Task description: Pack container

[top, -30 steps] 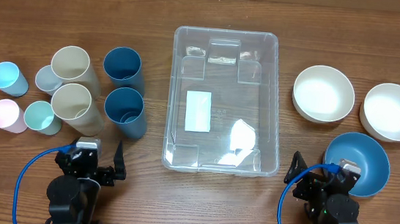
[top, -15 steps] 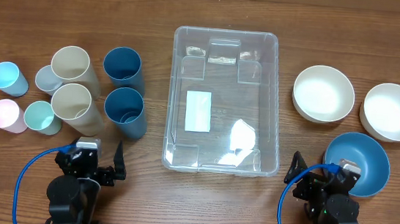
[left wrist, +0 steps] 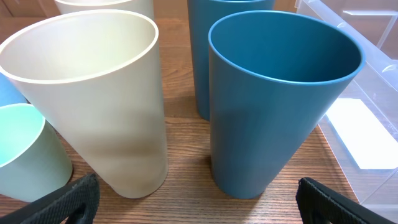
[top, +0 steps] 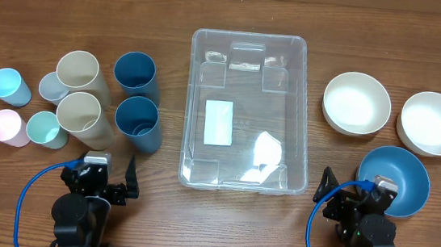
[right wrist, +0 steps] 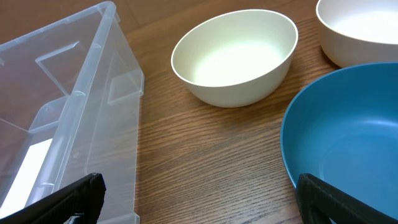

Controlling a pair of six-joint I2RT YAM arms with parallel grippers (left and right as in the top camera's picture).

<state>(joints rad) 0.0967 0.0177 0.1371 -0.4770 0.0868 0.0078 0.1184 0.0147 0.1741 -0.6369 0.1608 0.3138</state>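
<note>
The clear plastic container [top: 248, 110] stands empty in the middle of the table, a white label on its bottom. Its edge shows in the left wrist view [left wrist: 367, 118] and its wall in the right wrist view [right wrist: 68, 124]. My left gripper [top: 105, 181] is open and empty near the front edge, just short of a beige cup [left wrist: 99, 93] and a dark blue cup [left wrist: 273, 93]. My right gripper [top: 351, 202] is open and empty, between the container's front right corner and a blue bowl [top: 394, 181], which also shows in the right wrist view [right wrist: 348, 137].
Left of the container stand two beige cups [top: 83, 118], two dark blue cups [top: 137, 119] and several small pastel cups [top: 9, 87]. Right of it sit two white bowls [top: 356, 102], [top: 432, 123] behind the blue bowl.
</note>
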